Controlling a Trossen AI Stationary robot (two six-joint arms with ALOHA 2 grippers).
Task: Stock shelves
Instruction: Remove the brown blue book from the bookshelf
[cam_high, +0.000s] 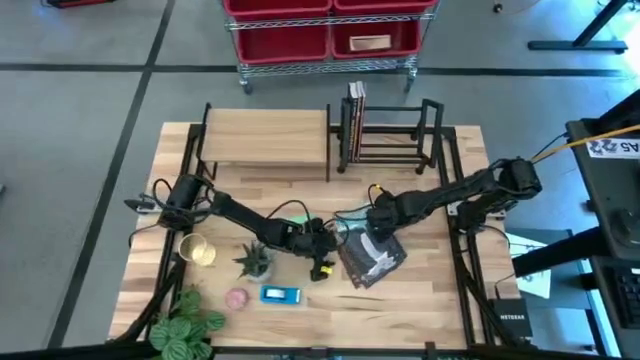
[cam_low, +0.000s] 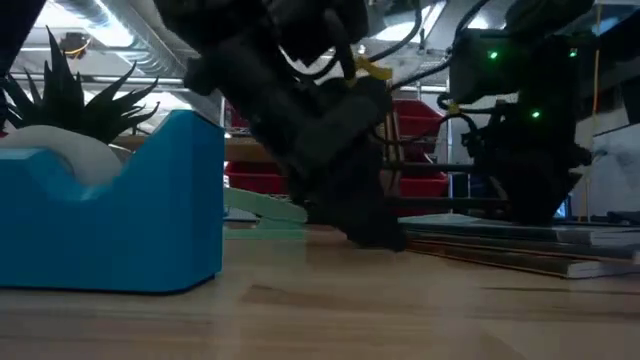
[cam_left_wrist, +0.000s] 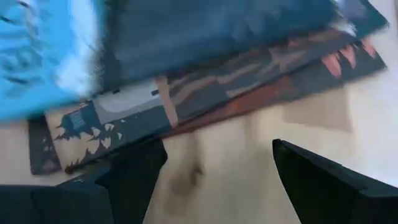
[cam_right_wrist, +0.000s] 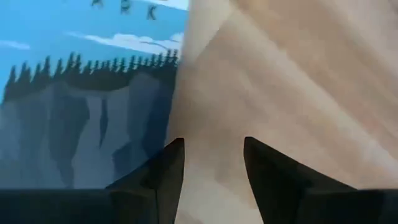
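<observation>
The left claw (cam_high: 322, 262) was spread, low over the tabletop (cam_high: 420, 290), beside a stack of books (cam_high: 372, 258) lying flat and fanned. The right claw (cam_high: 366, 228) hovered spread at the stack's far edge. The wood-topped shelf (cam_high: 266, 138) and black book rack (cam_high: 388, 135) stood side by side along the far edge, long sides running across the tabletop.
</observation>
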